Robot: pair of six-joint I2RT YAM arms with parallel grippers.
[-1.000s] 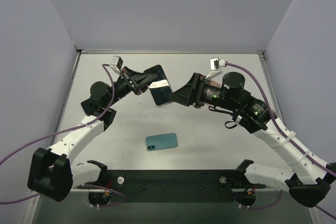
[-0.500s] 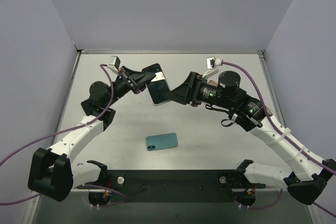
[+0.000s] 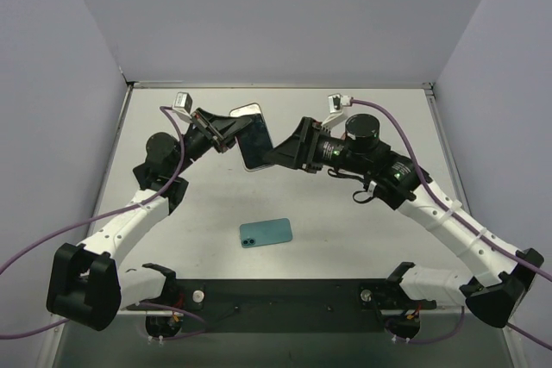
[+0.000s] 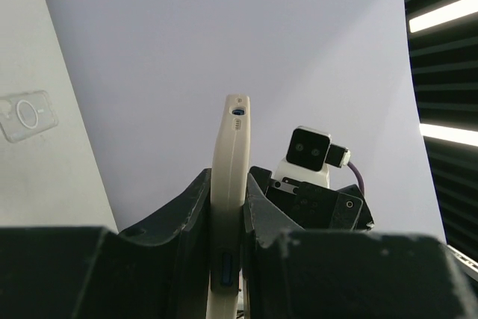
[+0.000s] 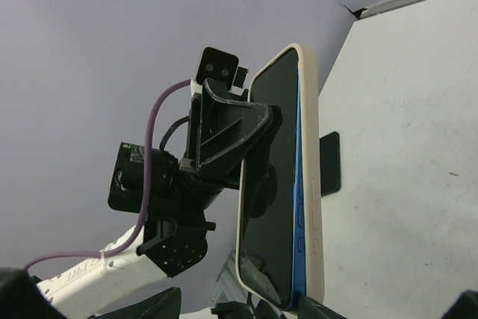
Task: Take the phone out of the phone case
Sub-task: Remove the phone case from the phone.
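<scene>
A phone (image 3: pixel 252 140) with a dark screen (image 5: pixel 272 184) and a blue side sits in a cream case (image 5: pixel 312 177) and is held up above the table's far middle. My left gripper (image 3: pixel 226 131) is shut on the case's edge (image 4: pixel 228 162), which shows edge-on between its fingers (image 4: pixel 261 199). My right gripper (image 3: pixel 280 157) is open at the phone's lower right end. In the right wrist view its fingertips (image 5: pixel 310 308) stand either side of the phone's bottom end.
A teal phone (image 3: pixel 266 232) lies face down on the table near the front middle. A clear flat piece with a ring mark (image 4: pixel 26 113) lies on the table far to the left in the left wrist view. Grey walls enclose the table.
Both grippers and the cased phone have moved left and toward the back. The right arm has stretched further left, staying at the phone's end.
</scene>
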